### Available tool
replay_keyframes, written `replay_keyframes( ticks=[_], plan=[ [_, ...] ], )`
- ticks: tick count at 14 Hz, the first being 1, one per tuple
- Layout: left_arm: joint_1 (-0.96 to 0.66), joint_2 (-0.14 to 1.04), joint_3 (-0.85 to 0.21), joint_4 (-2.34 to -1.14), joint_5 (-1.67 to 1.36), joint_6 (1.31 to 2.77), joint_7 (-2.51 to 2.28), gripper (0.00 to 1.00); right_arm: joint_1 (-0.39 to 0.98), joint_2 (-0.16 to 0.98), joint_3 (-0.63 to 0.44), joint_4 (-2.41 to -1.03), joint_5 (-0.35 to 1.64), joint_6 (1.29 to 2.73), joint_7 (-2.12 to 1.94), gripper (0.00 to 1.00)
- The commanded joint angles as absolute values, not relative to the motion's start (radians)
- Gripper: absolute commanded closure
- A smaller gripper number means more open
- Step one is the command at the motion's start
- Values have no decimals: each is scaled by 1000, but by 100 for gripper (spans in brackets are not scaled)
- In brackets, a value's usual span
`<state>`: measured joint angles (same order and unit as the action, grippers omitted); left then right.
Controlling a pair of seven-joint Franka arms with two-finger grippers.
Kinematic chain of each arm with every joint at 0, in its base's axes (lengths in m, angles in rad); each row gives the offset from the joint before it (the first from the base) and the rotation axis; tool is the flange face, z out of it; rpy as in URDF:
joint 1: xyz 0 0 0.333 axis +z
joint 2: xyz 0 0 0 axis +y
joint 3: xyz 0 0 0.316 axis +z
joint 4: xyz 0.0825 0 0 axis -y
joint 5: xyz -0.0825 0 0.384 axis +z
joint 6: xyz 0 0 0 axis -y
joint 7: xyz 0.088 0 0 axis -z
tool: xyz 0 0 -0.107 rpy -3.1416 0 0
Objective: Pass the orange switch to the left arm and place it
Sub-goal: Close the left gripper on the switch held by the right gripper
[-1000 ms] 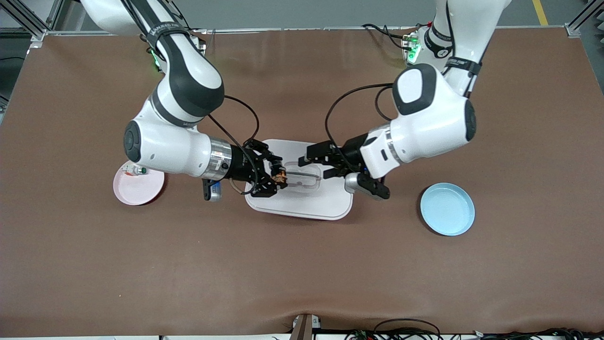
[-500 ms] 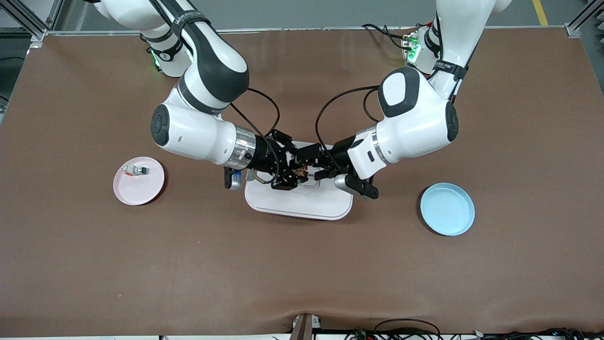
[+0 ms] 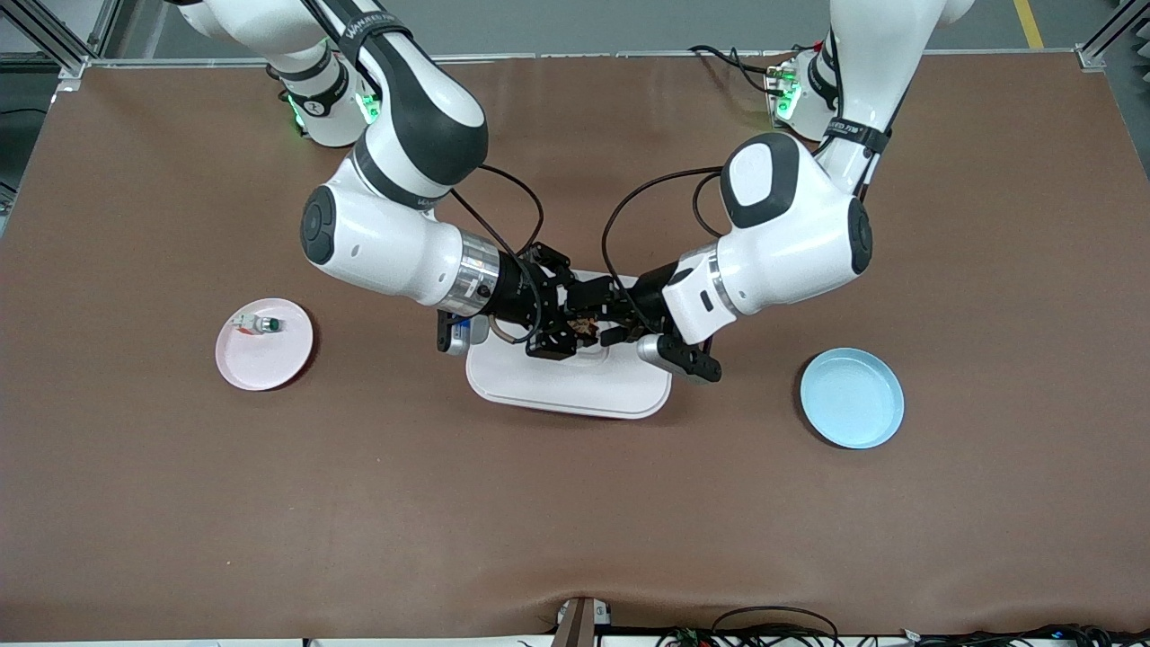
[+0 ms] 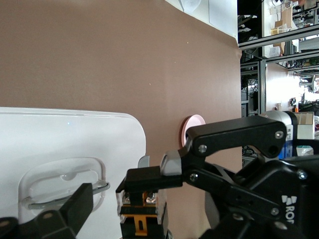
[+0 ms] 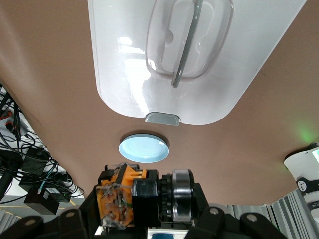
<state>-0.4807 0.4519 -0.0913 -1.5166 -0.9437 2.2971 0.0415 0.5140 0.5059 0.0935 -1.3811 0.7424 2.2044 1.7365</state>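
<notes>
The orange switch is a small black part with orange accents. My right gripper is shut on it and holds it in the air over the white box, above the lid handle. In the right wrist view the switch sits between my right gripper's fingers. My left gripper is open, with its fingers on either side of the switch and a gap showing. In the left wrist view the switch is clamped by the right gripper's finger, and one left finger stands apart from it.
A pink plate with a small white, green-topped switch lies toward the right arm's end. A blue plate lies toward the left arm's end. The box's grey latch shows in the right wrist view.
My right gripper carried the orange switch across over the box lid toward my left gripper. My left gripper moved in to meet it, and its open fingers now straddle the switch.
</notes>
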Motion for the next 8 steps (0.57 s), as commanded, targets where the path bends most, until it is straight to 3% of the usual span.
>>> replay_keyframes(
  ticks=[1,4,8],
  plan=[
    [-480,463,-92,-1502,-962,2310,87,58,529,522,86,-1351,788,2203,1750,100],
    [-479,465,-91,-1502,-963,2309,132,100,532,522,86,-1351,790,2203,1750,100],
    [-474,465,-92,-1503,-963,2306,133,100,534,522,86,-1351,795,2206,1750,100]
  ],
)
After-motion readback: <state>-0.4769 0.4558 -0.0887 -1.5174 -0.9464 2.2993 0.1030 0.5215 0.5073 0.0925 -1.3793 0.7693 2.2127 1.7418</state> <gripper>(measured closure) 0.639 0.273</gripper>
